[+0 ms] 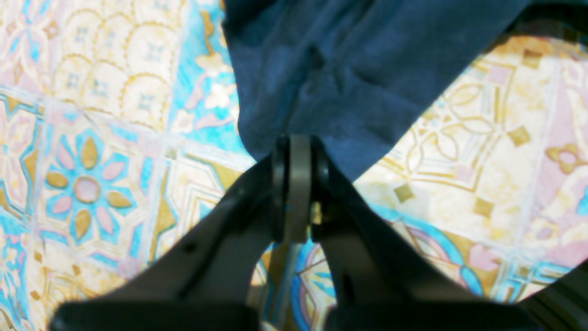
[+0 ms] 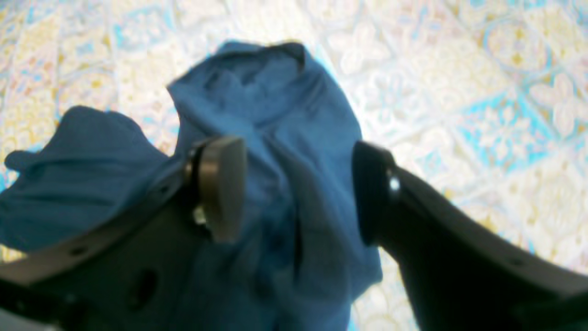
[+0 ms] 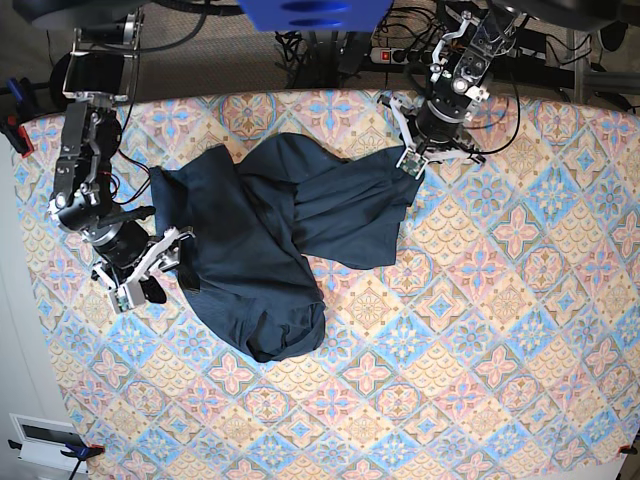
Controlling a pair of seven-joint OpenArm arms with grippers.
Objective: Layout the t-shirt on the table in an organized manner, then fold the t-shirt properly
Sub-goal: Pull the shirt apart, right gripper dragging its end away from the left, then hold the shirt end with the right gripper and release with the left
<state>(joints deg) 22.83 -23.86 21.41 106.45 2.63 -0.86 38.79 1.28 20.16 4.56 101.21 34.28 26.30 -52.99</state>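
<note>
Left gripper (image 3: 411,160), at the far right of the overhead view, pinched tight on an edge of the t-shirt (image 3: 270,250); in its wrist view, two black fingers pressed together around a grey pad (image 1: 296,184) with dark blue cloth caught between the tips. Right gripper (image 3: 150,268), at the near left, spread wide, fingers standing either side of a rumpled ridge of the same cloth without closing on it; one rounded grey pad (image 2: 223,186) showing on one finger.

Underneath, the table (image 3: 480,350), covered edge to edge in a printed cloth of blue, pink and cream floral diamonds, flat and far wider than the garment. Beyond its far edge, grey floor, black cables, a power strip (image 3: 395,55) and a blue object (image 3: 305,13) overhead.

Left arm (image 3: 460,70) reaching in from the far right, wrist angled down and leftward. Right arm (image 3: 85,150) running down the left side from a black mount, bent at the wrist toward the shirt.

T-shirt lying crumpled left of centre, soft dark navy fabric, heavily creased, one lobe stretched toward the pinching gripper, another bunched into a rounded fold nearer the front.
</note>
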